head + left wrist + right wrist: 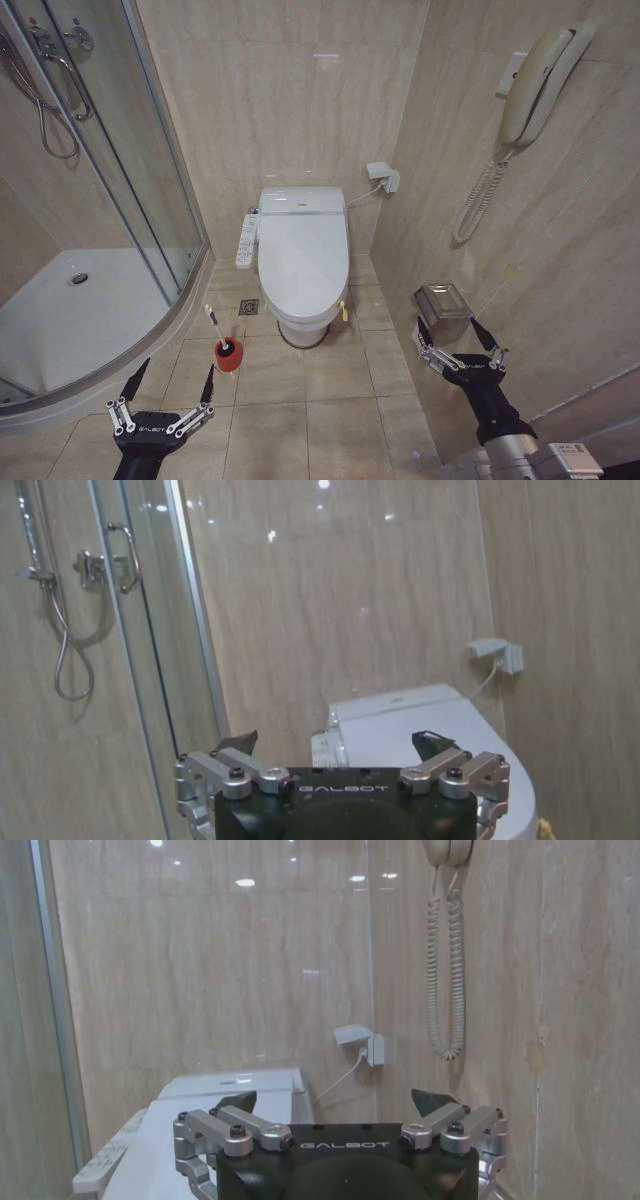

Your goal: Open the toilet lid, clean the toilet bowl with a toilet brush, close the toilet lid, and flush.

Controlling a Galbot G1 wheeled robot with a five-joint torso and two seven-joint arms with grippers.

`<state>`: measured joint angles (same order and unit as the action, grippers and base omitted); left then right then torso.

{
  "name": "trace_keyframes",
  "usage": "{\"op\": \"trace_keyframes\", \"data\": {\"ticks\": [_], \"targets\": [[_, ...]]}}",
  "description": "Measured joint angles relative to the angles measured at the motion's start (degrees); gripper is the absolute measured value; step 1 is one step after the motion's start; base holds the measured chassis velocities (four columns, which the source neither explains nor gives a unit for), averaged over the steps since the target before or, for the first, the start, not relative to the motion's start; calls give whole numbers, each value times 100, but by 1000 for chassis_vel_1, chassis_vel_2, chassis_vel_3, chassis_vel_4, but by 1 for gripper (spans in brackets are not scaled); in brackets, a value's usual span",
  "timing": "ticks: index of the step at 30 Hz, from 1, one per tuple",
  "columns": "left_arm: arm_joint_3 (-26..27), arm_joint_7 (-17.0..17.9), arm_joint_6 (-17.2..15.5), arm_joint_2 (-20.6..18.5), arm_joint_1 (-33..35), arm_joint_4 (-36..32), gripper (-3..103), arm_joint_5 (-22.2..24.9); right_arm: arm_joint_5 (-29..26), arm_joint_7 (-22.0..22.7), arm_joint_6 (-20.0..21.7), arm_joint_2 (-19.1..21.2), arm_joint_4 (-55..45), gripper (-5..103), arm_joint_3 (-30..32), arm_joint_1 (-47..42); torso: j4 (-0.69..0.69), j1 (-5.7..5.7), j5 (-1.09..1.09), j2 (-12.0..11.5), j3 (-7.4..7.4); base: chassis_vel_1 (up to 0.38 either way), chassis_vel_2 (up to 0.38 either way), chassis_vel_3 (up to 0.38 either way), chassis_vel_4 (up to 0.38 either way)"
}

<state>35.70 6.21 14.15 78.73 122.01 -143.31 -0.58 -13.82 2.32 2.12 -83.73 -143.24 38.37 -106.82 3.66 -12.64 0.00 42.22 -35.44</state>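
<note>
Both end effectors w/ fingers apart, holding nothing: our left end effector (162, 397) low by the toilet brush (222, 342), right end effector (460, 345) near the wall. Toilet lid (303, 250) sits shut ahead btwn them, long axis running away from us; right looks slightly nearer.

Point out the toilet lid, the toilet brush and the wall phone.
toilet lid (303, 255): head view, middle of the closed top.
toilet brush (215, 328): head view, on the white handle.
wall phone (540, 85): head view, on the handset.
</note>
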Motion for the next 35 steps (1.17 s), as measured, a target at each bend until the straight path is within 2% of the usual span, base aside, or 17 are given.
{"op": "trace_keyframes", "data": {"ticks": [10,35], "targets": [[61,54,202,85,-4,3,100,-170,0,0,0,0,0,100,0,0,0,0,0,0,0,0,0,0,0],[44,111,152,77,8,7,100,-165,0,0,0,0,0,100,0,0,0,0,0,0,0,0,0,0,0]]}}
